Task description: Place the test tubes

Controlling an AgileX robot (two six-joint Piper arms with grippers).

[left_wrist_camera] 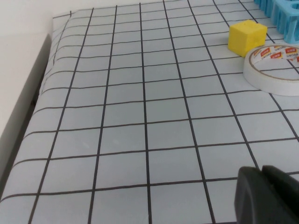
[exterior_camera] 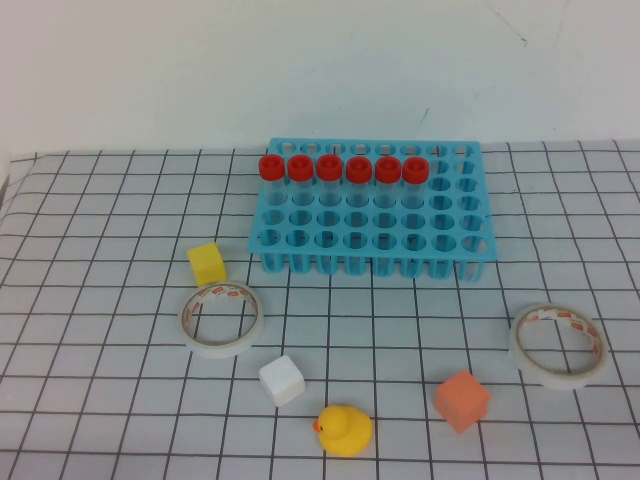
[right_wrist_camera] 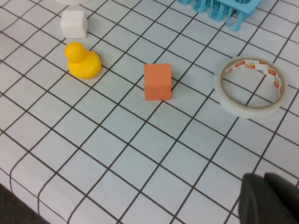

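A blue test tube rack (exterior_camera: 370, 210) stands at the back middle of the gridded table. Several clear test tubes with red caps (exterior_camera: 344, 168) stand upright in a row along its back left holes. Neither arm shows in the high view. My left gripper (left_wrist_camera: 262, 173) hangs shut and empty over bare grid squares, well short of the rack (left_wrist_camera: 282, 14). My right gripper (right_wrist_camera: 264, 182) is shut and empty too, over the table's near right part, with the rack's legs (right_wrist_camera: 224, 9) far off.
A yellow cube (exterior_camera: 206, 262) and a tape roll (exterior_camera: 223, 318) lie left of the rack. A white cube (exterior_camera: 281, 380), a yellow duck (exterior_camera: 345, 430) and an orange cube (exterior_camera: 461, 401) sit near the front. A second tape roll (exterior_camera: 558, 344) lies at the right.
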